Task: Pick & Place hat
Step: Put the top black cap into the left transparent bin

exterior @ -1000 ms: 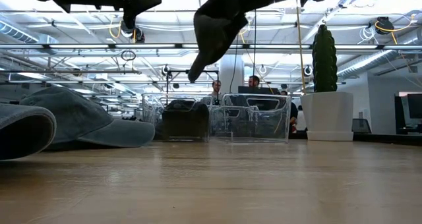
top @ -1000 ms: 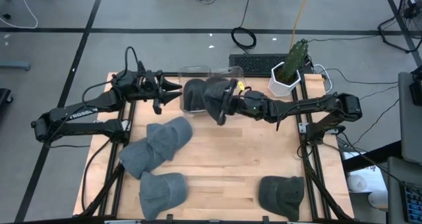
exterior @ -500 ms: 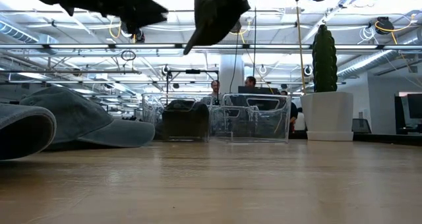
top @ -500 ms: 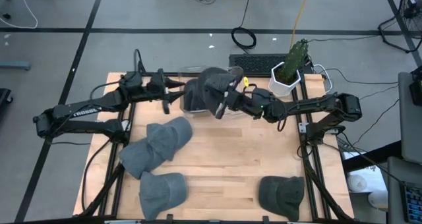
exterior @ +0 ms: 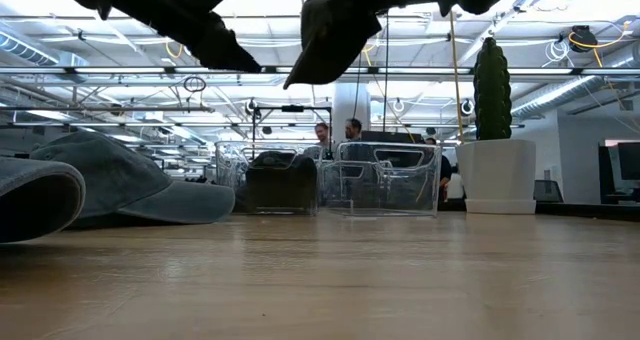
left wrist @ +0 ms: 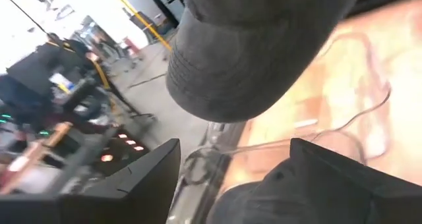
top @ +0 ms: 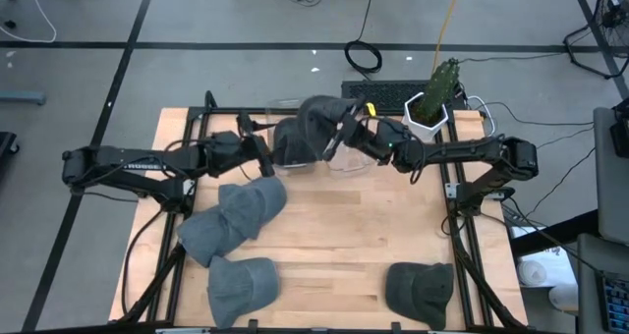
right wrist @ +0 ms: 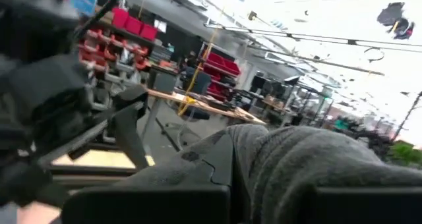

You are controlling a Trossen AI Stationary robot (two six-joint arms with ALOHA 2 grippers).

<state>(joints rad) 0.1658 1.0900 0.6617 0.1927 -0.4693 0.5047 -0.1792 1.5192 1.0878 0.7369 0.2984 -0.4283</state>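
Pinching a dark grey hat [top: 316,118] by its fabric, the right gripper [top: 346,138] has its fingers pressed together and holds the hat in the air above the clear bins [top: 339,155] at the table's far edge. In the low view the hat [exterior: 335,30] hangs well clear of the wooden tabletop [exterior: 330,280], with open air beneath it down to the bin rims. The left gripper [top: 257,152] sits just beside the left bin, its fingers [left wrist: 142,181] spread apart with nothing between them; its wrist view looks up at the hanging hat [left wrist: 257,53] and down on a clear bin wall. One bin already holds a dark hat [top: 287,147].

Outward across the table, two hats overlap [top: 231,216] near the left arm, another [top: 241,285] lies at the near left edge, and one more [top: 418,287] at the near right edge. The middle of the tabletop [top: 354,226] lies bare between them. A potted cactus [top: 432,98] stands at the far right corner, close to the right arm.
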